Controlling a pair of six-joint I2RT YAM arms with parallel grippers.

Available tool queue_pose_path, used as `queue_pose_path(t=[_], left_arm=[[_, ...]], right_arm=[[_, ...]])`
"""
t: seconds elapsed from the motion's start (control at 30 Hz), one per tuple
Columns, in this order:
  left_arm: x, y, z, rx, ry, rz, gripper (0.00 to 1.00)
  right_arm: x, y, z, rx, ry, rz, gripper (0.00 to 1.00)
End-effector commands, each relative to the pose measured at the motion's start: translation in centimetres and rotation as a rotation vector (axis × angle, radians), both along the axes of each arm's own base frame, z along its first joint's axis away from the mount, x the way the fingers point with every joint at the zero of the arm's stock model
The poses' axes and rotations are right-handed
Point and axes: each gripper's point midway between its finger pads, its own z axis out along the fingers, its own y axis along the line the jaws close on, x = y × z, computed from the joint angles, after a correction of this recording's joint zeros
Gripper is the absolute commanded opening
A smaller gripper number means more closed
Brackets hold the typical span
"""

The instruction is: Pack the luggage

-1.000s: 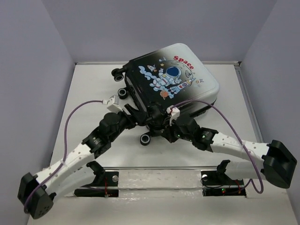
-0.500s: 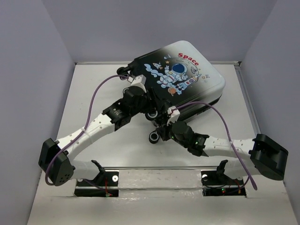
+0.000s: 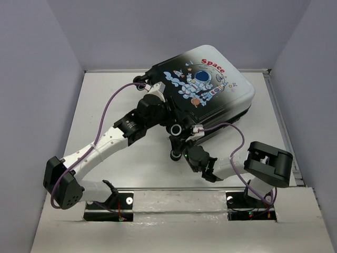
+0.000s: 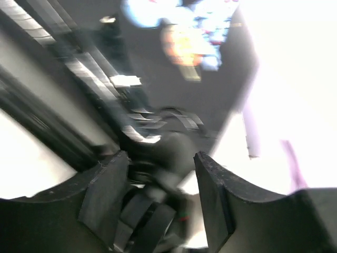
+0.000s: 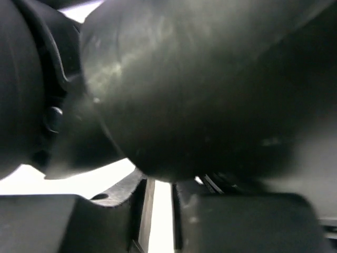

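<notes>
While the suitcase (image 3: 205, 87) lies on the table (image 3: 100, 100) at upper centre of the top view, the left gripper (image 4: 160, 161) sits at its left edge, fingers apart. The right gripper (image 3: 180, 143) is by the wheels (image 3: 175, 129) below; it is slightly open.

A robotics lab test cell: plain pale walls (image 3: 37, 79) box in a white bench (image 3: 105, 100), and two cabled robot arms (image 3: 102, 147) are bolted to a metal plate (image 3: 179, 199).

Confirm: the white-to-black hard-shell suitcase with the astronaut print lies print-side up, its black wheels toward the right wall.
Wrong. The white-to-black hard-shell suitcase lies print-side up, but its black wheels are at its left end, toward the left wall, as the top external view shows.
</notes>
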Motion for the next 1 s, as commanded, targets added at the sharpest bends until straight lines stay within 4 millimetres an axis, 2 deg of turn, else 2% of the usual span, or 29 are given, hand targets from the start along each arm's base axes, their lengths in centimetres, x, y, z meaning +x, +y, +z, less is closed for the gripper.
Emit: queue_pose_path(t=[0.0, 0.03, 0.07, 0.1, 0.13, 0.17, 0.2, 0.23, 0.27, 0.3, 0.33, 0.37, 0.4, 0.43, 0.47, 0.5, 0.53, 0.57, 0.63, 0.67, 0.7, 0.73, 0.77, 0.8, 0.83, 0.87, 0.9, 0.97], left_arm=[[-5.2, -2.8, 12.1, -0.340, -0.199, -0.241, 0.12], [-5.1, -2.1, 12.7, -0.328, -0.222, -0.223, 0.24], [-4.8, -1.3, 12.5, -0.271, -0.249, -0.212, 0.53], [-3.9, -0.1, 12.8, -0.241, -0.275, -0.173, 0.65], [-3.2, 1.2, 13.7, -0.218, -0.318, -0.126, 0.76], [-2.5, 2.7, 13.8, -0.140, -0.352, -0.100, 0.89], [-1.5, 4.0, 14.0, -0.102, -0.375, -0.057, 0.92], [0.7, 6.8, 14.1, -0.049, -0.390, 0.052, 0.97], [1.9, 8.3, 14.1, -0.021, -0.408, 0.096, 0.99], [3.5, 9.8, 13.5, 0.027, -0.418, 0.130, 0.99], [4.9, 11.4, 12.6, 0.064, -0.403, 0.176, 0.99], [7.0, 14.3, 11.8, 0.098, -0.390, 0.248, 0.99], [8.2, 15.3, 11.0, 0.131, -0.391, 0.254, 0.99], [10.4, 17.0, 9.2, 0.160, -0.350, 0.277, 0.99], [11.0, 16.4, 8.7, 0.171, -0.349, 0.242, 0.99], [12.4, 17.6, 7.9, 0.198, -0.345, 0.244, 0.97], [14.1, 17.7, 6.0, 0.266, -0.341, 0.201, 0.97], [15.0, 17.6, 6.7, 0.287, -0.381, 0.177, 0.97], [16.7, 17.1, 5.4, 0.363, -0.416, 0.101, 0.98], [17.5, 17.4, 5.9, 0.428, -0.473, 0.076, 0.99], [18.4, 17.6, 4.9, 0.464, -0.467, 0.070, 0.99], [19.4, 18.3, 5.3, 0.526, -0.503, 0.082, 0.99], [20.0, 18.5, 5.2, 0.551, -0.509, 0.088, 0.99], [21.2, 18.6, 3.6, 0.579, -0.485, 0.080, 0.99], [21.9, 18.7, 3.4, 0.601, -0.482, 0.079, 0.99], [22.4, 18.7, 4.3, 0.631, -0.505, 0.058, 0.99], [23.2, 18.4, 2.9, 0.650, -0.484, 0.028, 0.99], [23.9, 18.6, 2.4, 0.677, -0.470, 0.011, 0.99]], right_arm=[[-2.4, 3.1, 11.8, 0.506, -0.155, 0.170, 0.43], [-3.0, 2.8, 12.1, 0.508, -0.147, 0.195, 0.53], [-4.0, 2.5, 10.0, 0.478, -0.089, 0.236, 0.69], [-4.5, 2.2, 7.5, 0.408, -0.019, 0.245, 0.75], [-5.0, 1.7, 6.2, 0.384, 0.030, 0.252, 0.80], [-6.0, 0.4, 5.5, 0.379, 0.078, 0.267, 0.85], [-6.5, -0.4, 2.4, 0.270, 0.163, 0.253, 0.87], [-7.2, -1.2, 3.5, 0.286, 0.170, 0.270, 0.91], [-7.7, -1.9, 2.8, 0.249, 0.199, 0.270, 0.92], [-8.3, -3.1, 0.0, 0.132, 0.277, 0.253, 0.93], [-8.6, -3.7, 0.1, 0.109, 0.291, 0.255, 0.94], [-8.9, -4.3, 0.0, 0.079, 0.303, 0.254, 0.94], [-9.4, -5.4, 0.1, 0.023, 0.318, 0.250, 0.94], [-9.4, -6.0, 0.2, 0.004, 0.321, 0.241, 0.94], [-9.7, -6.4, 0.3, -0.016, 0.324, 0.245, 0.94], [-10.0, -7.1, 0.1, -0.058, 0.320, 0.254, 0.94], [-10.1, -7.1, 0.6, -0.066, 0.312, 0.263, 0.94], [-10.5, -7.0, 0.5, -0.082, 0.316, 0.287, 0.94], [-10.9, -7.3, -0.4, -0.124, 0.340, 0.297, 0.94], [-10.9, -7.3, -0.4, -0.121, 0.346, 0.299, 0.94], [-11.2, -7.6, -1.3, -0.144, 0.371, 0.295, 0.95], [-11.3, -7.8, -1.8, -0.149, 0.383, 0.291, 0.96], [-11.3, -7.9, -2.1, -0.151, 0.389, 0.289, 0.96], [-11.3, -8.0, -2.2, -0.143, 0.394, 0.284, 0.96], [-11.4, -8.1, -2.3, -0.144, 0.395, 0.284, 0.97], [-11.5, -8.2, -2.6, -0.149, 0.397, 0.290, 0.97], [-11.6, -8.2, -2.7, -0.152, 0.398, 0.295, 0.98], [-11.8, -8.2, -2.8, -0.159, 0.397, 0.304, 0.98]])
